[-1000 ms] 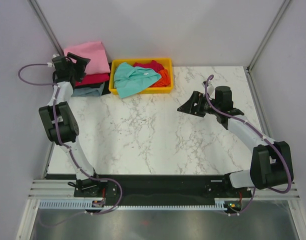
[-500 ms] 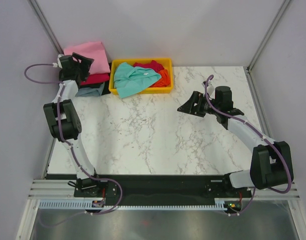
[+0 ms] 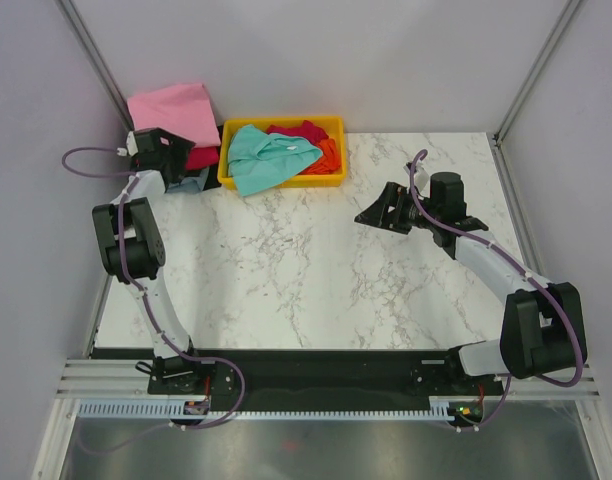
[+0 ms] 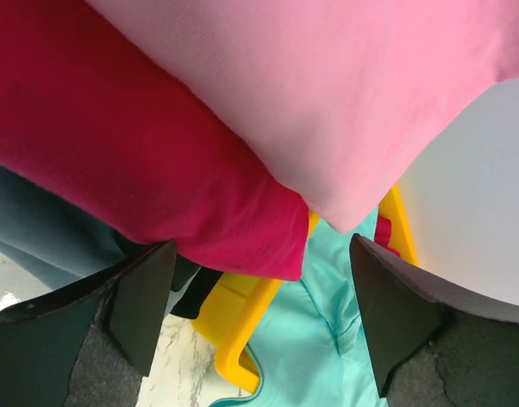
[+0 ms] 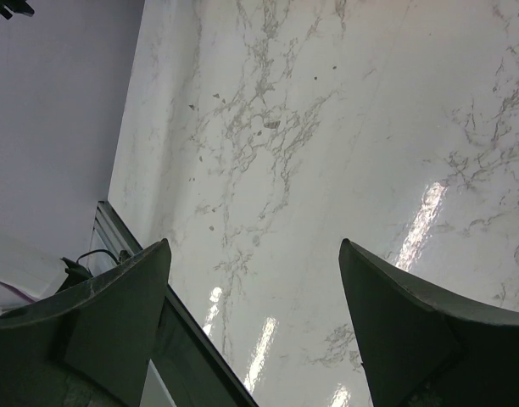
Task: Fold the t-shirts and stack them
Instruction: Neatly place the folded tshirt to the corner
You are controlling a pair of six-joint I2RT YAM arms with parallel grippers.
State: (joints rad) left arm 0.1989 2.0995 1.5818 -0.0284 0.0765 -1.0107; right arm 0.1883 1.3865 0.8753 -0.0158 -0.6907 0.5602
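Left end effector (image 3: 174, 151) moved down; tray (image 3: 326, 181) holds teal t-shirt (image 3: 266, 157).

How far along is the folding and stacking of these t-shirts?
Done: pink tee lies folded on crimson tee and grey-blue tee, stacked at far left. In hand: nothing; left gripper open beside the stack, right gripper open over bare table. Left: teal tee, red tee, orange tee crumpled in the yellow tray.

Top: high behind the arms, looking down on the whole tabletop (image 3: 316, 260). Left wrist: pressed close to pink shirt (image 4: 327, 102) and yellow tray (image 4: 234, 318), both also seen from top. Right wrist: low over tabletop.
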